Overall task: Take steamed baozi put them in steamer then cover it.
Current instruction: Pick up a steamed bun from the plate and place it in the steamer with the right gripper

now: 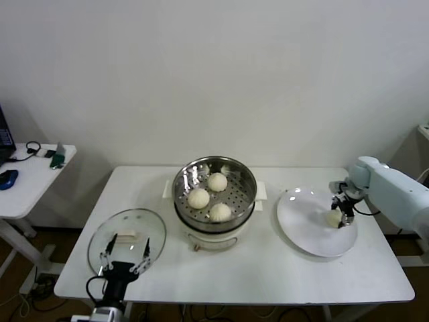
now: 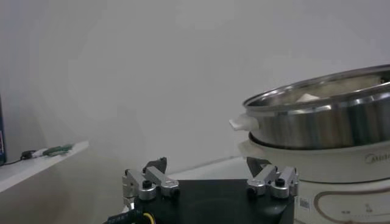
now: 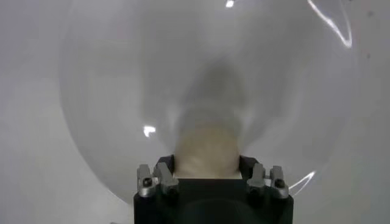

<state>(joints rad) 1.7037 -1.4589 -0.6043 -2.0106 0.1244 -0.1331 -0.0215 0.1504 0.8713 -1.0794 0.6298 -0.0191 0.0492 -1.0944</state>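
Observation:
The steamer [image 1: 214, 176] stands mid-table on its white base, with three cream baozi [image 1: 217, 182] on its perforated tray. One more baozi [image 1: 334, 218] lies on the white plate [image 1: 305, 225] to the right, and my right gripper [image 1: 337, 216] is shut on it, a finger pressed to each side; the wrist view shows that baozi [image 3: 207, 152] filling the gap between the jaws. The glass cover [image 1: 127, 233] with its white bar handle lies flat at the table's front left. My left gripper [image 1: 125, 256] hovers open just in front of the cover, holding nothing; its wrist view shows the steamer's steel wall [image 2: 323, 125].
A white side table [image 1: 30, 176] stands off to the left with a mouse, cables and small items on it. The plate sits close to the main table's right end. A wall runs behind the table.

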